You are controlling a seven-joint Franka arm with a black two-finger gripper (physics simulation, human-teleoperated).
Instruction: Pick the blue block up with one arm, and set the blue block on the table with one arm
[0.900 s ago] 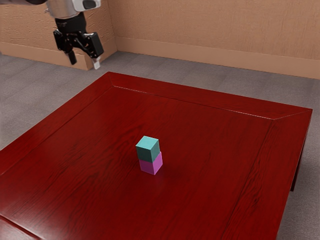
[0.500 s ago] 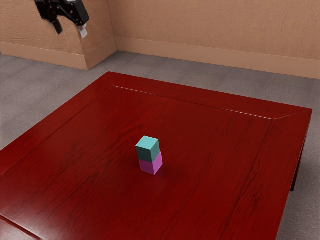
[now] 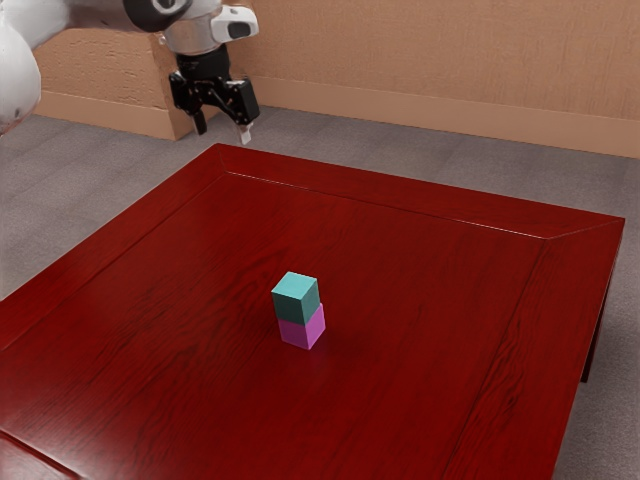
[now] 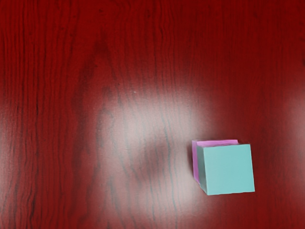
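High over the table's far left corner in the exterior view hangs my gripper (image 3: pixel 223 133), its two fingers apart with nothing between them. The blue block (image 3: pixel 295 299), a light teal cube, rests on top of the pink block (image 3: pixel 303 332), which stands on the red table (image 3: pixel 400 300). My gripper is well above the stack and not touching it. In the wrist view the blue block (image 4: pixel 228 169) is seen from above, covering most of the pink block (image 4: pixel 217 142).
The table's raised border (image 3: pixel 420 193) runs along its far side. Grey floor (image 3: pixel 330 130) and a tan wall (image 3: pixel 430 60) lie beyond it.
My gripper first rose toward the exterior view's upper left, then came down and toward that view's right, closer to the table. Both blocks stayed where they were.
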